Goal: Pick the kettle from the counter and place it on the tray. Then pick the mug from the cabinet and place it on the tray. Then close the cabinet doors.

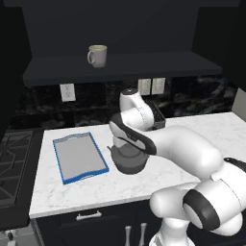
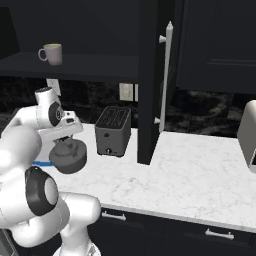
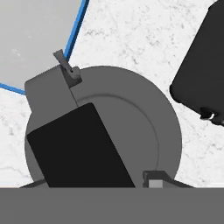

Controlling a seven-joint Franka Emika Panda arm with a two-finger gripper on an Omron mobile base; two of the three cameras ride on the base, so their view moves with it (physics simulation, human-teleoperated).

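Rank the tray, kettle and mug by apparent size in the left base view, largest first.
1. tray
2. kettle, partly hidden by the arm
3. mug, though it stands farther from the camera

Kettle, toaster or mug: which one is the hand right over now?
The kettle, the round dark grey one beside the tray. The boxy toaster sits further back; the mug is up on the cabinet shelf.

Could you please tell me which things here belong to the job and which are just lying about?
Job: kettle, under the gripper; tray; mug in the open cabinet; cabinet door; counter.

Lying about: toaster; wall outlets; stove.
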